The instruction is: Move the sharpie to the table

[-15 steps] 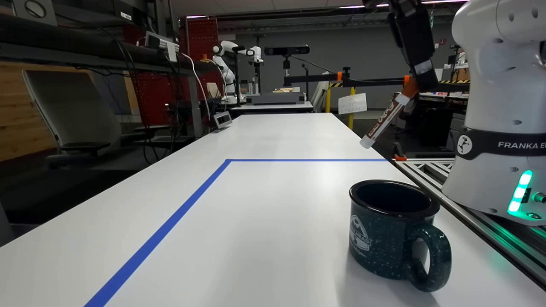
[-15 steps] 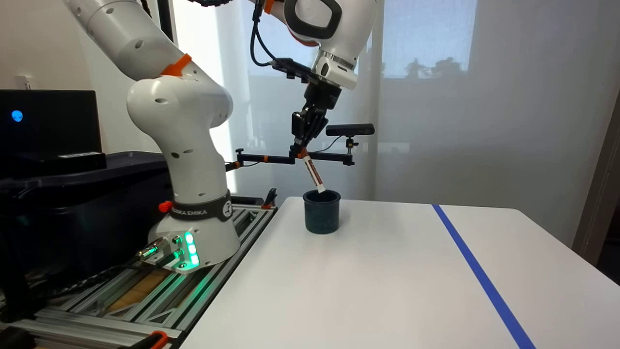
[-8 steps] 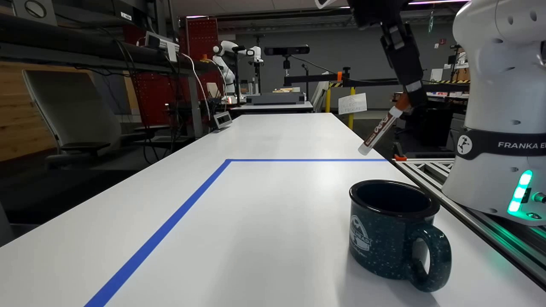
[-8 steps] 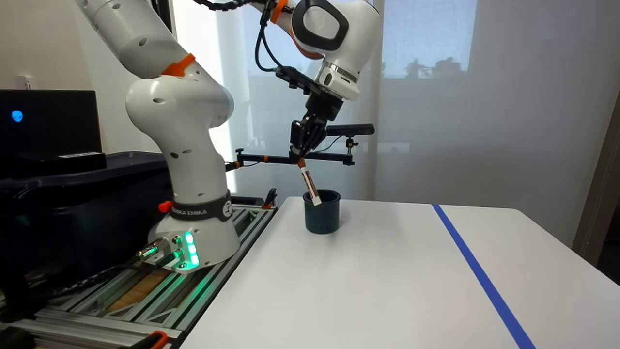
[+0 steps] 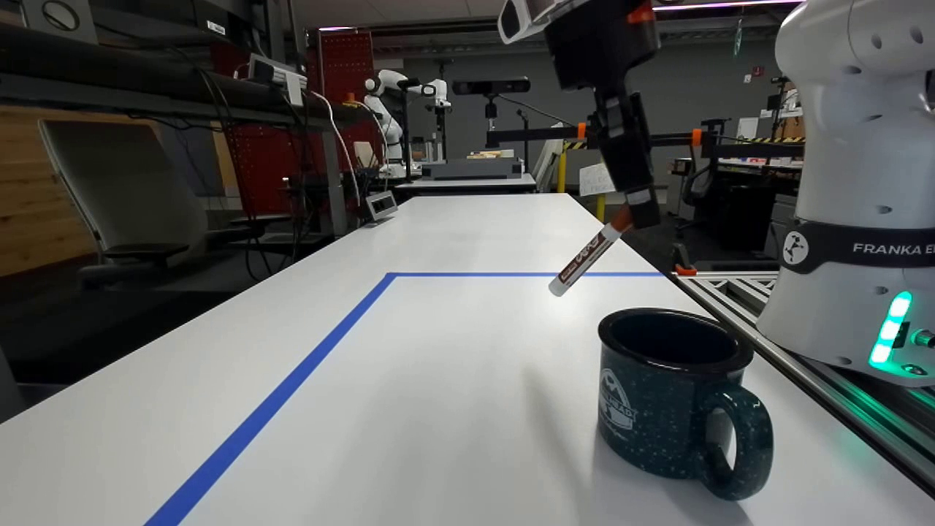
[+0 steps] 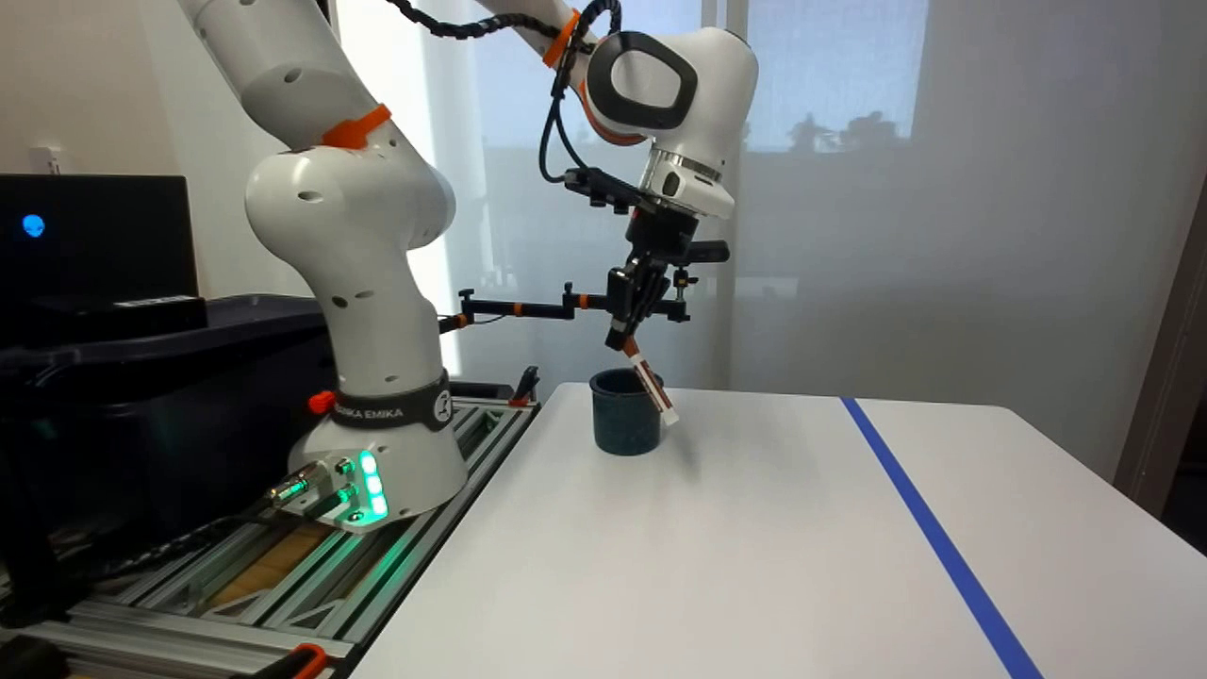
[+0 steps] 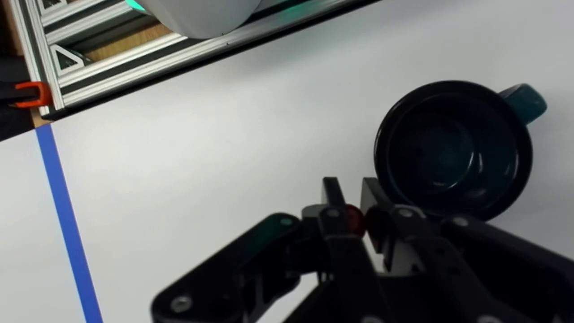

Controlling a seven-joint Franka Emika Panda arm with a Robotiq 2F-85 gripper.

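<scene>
Wrist view: sharpie (image 7: pixel 355 221), seemingly red-ended

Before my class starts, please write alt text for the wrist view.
Black robot fingers pinch the reddish end of a marker, seen from above, over a white tabletop. To their upper right stands a dark mug, open mouth up, handle pointing right. A blue tape line runs down the left side.

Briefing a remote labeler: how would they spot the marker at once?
Start at the white table marked with blue tape; above it, near the dark speckled mug, is the black gripper. The marker slants down out of that gripper. Unlike the wide mug standing on the table, it is slim, held in the air, white and brown, with an orange-brown end in the grip.
</scene>
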